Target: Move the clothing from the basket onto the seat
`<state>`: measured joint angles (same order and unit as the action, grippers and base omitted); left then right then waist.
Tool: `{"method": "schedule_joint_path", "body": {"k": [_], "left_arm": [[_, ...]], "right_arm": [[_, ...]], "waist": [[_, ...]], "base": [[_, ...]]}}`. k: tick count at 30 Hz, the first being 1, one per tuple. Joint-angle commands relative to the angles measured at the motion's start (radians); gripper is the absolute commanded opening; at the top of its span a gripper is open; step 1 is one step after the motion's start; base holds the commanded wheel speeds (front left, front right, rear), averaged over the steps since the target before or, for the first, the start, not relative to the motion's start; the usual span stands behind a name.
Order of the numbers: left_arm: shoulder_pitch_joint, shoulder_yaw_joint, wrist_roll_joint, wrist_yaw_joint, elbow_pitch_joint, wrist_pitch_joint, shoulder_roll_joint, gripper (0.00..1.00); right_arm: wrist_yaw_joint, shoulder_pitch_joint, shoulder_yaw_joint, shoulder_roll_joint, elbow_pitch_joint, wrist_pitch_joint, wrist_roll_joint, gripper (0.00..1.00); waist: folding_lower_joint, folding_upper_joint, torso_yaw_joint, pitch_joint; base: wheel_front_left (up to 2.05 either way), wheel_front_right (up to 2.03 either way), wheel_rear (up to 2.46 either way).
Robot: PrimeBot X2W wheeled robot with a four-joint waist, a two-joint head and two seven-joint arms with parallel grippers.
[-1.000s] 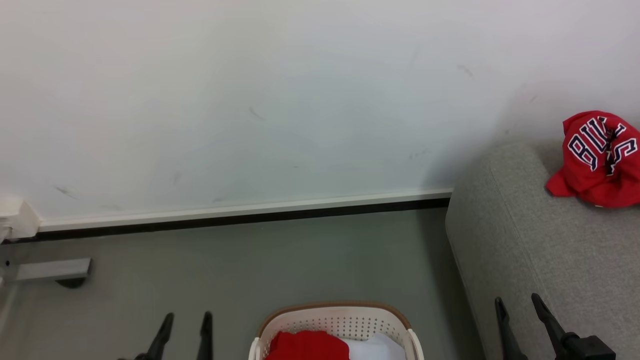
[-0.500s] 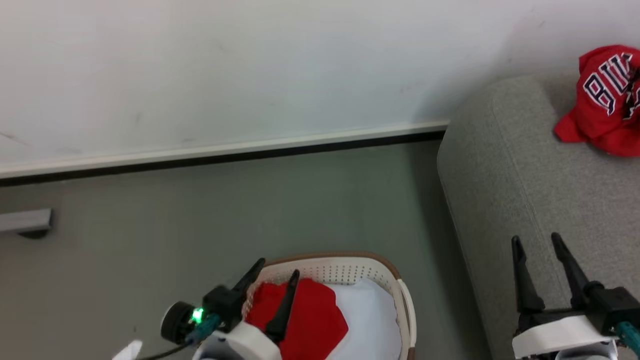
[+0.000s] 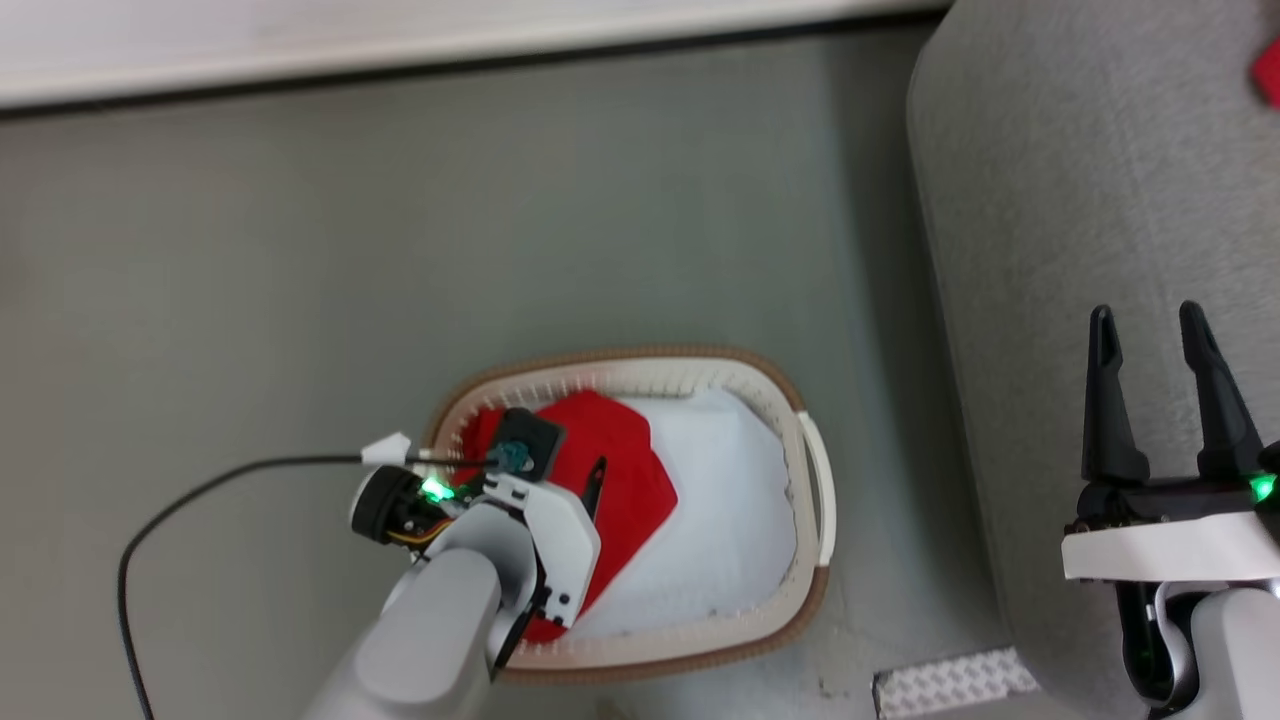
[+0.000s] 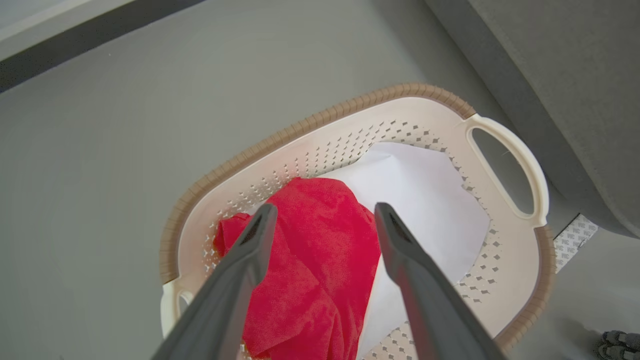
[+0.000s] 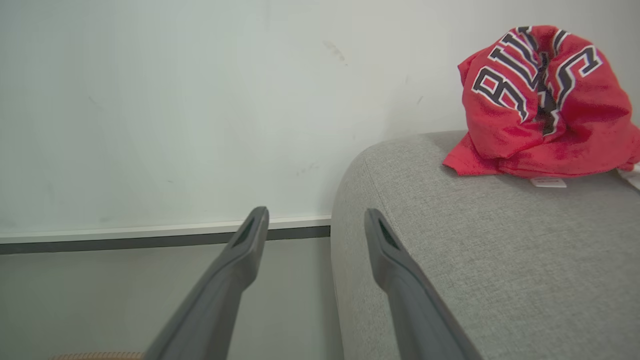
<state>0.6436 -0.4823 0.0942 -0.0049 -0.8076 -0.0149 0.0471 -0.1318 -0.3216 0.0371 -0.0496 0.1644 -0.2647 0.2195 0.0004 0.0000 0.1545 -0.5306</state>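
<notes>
The basket (image 3: 640, 357) stands on the floor left of the seat (image 3: 1050, 200), a grey sofa. Inside it, red clothing (image 3: 630, 465) lies crumpled on the left, partly over a white cloth (image 3: 730, 500). My left gripper (image 3: 565, 475) hangs open over the basket, pointing down. In the left wrist view its open fingers (image 4: 325, 210) frame the red clothing (image 4: 320, 260) without touching it, inside the basket (image 4: 320, 122). My right gripper (image 3: 1145, 315) is open and empty above the seat's front edge. Its wrist view shows the gripper (image 5: 315, 212) and another red lettered jersey (image 5: 540, 100) on the seat (image 5: 475, 250).
A white wall with a dark baseboard (image 3: 450, 60) runs behind the grey floor. A black cable (image 3: 200, 480) trails from my left wrist. A white perforated strip (image 3: 945, 680) lies on the floor by the sofa's foot. A sliver of red jersey (image 3: 1268, 75) shows top right.
The head camera has tilted down, so the whole picture shifted. My left arm has swung in over the basket and now points down at the red clothing. Both grippers stay open.
</notes>
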Motion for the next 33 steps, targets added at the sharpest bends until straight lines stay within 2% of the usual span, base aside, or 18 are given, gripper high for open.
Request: {"method": "schedule_joint_path", "body": {"k": [1, 10, 16, 33], "left_arm": [[0.038, -0.019, 0.042, 0.017, -0.029, -0.025, 0.006, 1.0], [0.165, -0.1, 0.134, 0.134, -0.154, -0.105, 0.007, 1.0], [0.229, -0.126, 0.148, 0.201, -0.224, -0.091, 0.007, 1.0], [0.359, -0.151, 0.14, 0.224, -0.403, -0.043, 0.012, 1.0]], "right_arm": [[0.002, -0.023, 0.0, -0.002, -0.014, 0.001, 0.018, 1.0], [0.002, -0.053, -0.015, -0.002, -0.038, 0.001, 0.055, 1.0], [0.002, -0.066, -0.029, -0.002, -0.052, 0.001, 0.072, 1.0], [0.002, -0.088, -0.07, -0.002, -0.063, 0.001, 0.119, 1.0]], "waist": [[-0.0004, 0.0, 0.012, -0.117], [-0.0004, 0.0, 0.023, -0.214], [-0.0004, 0.0, 0.035, -0.247], [-0.0004, 0.0, 0.066, -0.319]], "base": [[0.0, 0.0, 0.0], [0.0, 0.0, 0.0], [0.0, 0.0, 0.0], [0.0, 0.0, 0.0]]}}
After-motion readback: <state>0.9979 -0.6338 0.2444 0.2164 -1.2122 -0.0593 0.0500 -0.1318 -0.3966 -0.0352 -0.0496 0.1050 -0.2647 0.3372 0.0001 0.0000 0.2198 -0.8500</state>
